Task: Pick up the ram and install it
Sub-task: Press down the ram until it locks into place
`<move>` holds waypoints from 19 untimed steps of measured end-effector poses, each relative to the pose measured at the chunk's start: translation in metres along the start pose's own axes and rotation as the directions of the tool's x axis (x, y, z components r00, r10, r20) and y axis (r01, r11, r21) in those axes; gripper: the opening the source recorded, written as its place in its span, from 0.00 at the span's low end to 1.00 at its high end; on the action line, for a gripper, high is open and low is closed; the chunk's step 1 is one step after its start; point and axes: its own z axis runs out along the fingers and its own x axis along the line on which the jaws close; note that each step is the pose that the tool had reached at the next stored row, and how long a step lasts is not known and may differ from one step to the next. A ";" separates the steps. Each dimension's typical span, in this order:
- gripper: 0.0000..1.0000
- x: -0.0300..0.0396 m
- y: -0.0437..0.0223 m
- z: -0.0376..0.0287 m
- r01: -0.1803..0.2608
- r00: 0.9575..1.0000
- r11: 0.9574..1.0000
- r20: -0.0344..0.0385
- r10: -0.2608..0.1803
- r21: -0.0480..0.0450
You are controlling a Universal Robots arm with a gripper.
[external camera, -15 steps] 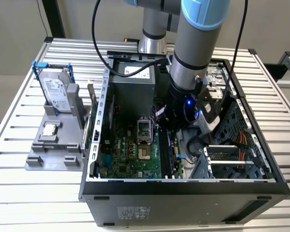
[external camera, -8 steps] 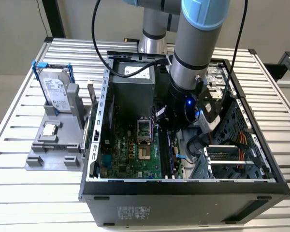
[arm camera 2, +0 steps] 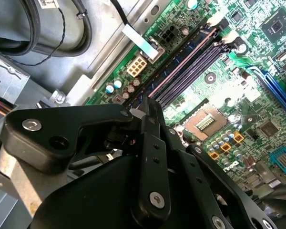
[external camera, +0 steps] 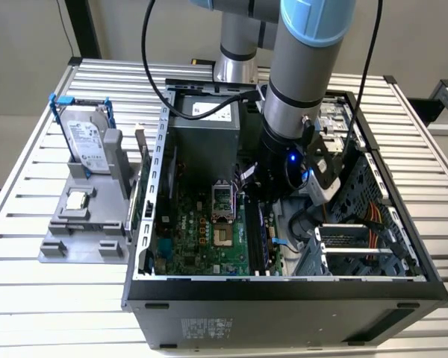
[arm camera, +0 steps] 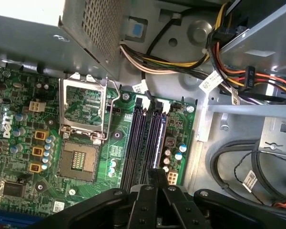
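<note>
Ram [arm camera: 158, 138] stands on edge in the memory slot farthest from the CPU socket [arm camera: 77, 164], so pickup and placement look done. Can't tell if it's fully latched. Gripper [arm camera: 157, 172] has its fingers closed together with the tips on the ram's near end, which looks like pressing, not clamping. Far side of the socket, outside the case: hard drive [external camera: 86, 142] parked in its holder.

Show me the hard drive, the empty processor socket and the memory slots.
hard drive [external camera: 86, 145], exterior view, its silver face.
processor socket [arm camera: 77, 165], first wrist view, the pin grid.
memory slots [arm camera: 145, 138], first wrist view, midway along the black slots.
</note>
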 end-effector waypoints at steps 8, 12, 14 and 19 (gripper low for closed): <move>0.00 -0.0007 -0.0001 0.0000 0.015 1.000 1.000 0.000 -0.015 0.000; 0.00 -0.0011 -0.0002 -0.0001 0.016 1.000 1.000 0.000 -0.016 0.000; 0.00 -0.0018 -0.0002 0.0000 0.022 1.000 1.000 0.000 -0.022 0.000; 0.00 -0.0044 -0.0005 0.0000 0.049 0.999 0.999 0.000 -0.049 -0.001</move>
